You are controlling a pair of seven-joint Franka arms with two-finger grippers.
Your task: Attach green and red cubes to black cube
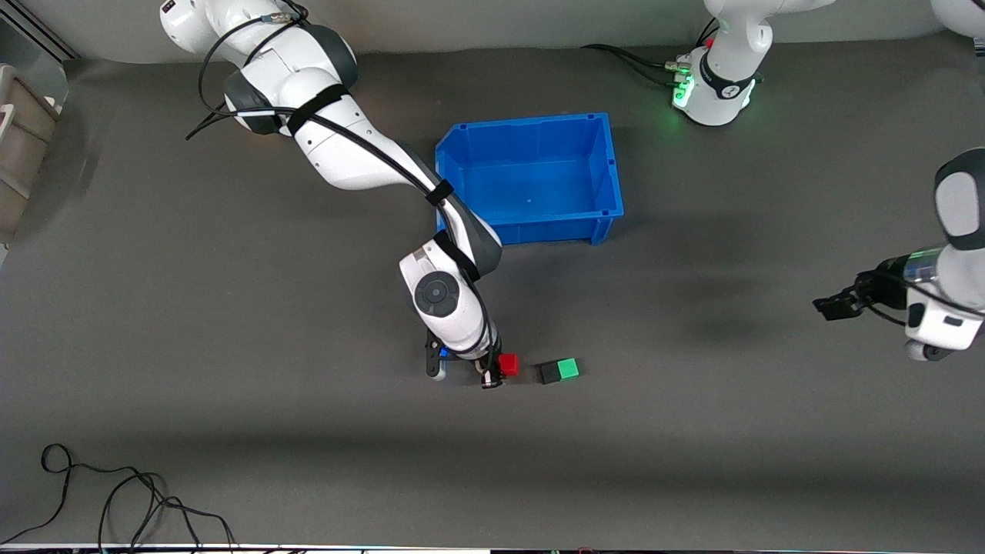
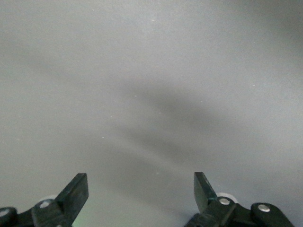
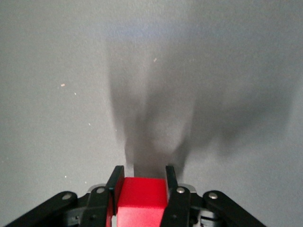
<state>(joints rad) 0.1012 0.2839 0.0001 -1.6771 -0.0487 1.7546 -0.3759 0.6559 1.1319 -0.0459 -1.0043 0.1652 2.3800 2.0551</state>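
Observation:
The black cube (image 1: 549, 372) lies on the grey table with the green cube (image 1: 568, 368) touching its side toward the left arm's end. My right gripper (image 1: 499, 374) is shut on the red cube (image 1: 508, 364), which sits beside the black cube toward the right arm's end, a small gap apart. In the right wrist view the red cube (image 3: 141, 198) fills the space between the fingers (image 3: 116, 182). My left gripper (image 1: 835, 305) waits open and empty over bare table at the left arm's end; its wrist view shows the gripper (image 2: 140, 177) over bare mat only.
An empty blue bin (image 1: 608, 165) stands farther from the front camera than the cubes. Loose black cables (image 1: 115, 500) lie near the front edge at the right arm's end. A beige crate (image 1: 23, 138) sits at the table's edge there.

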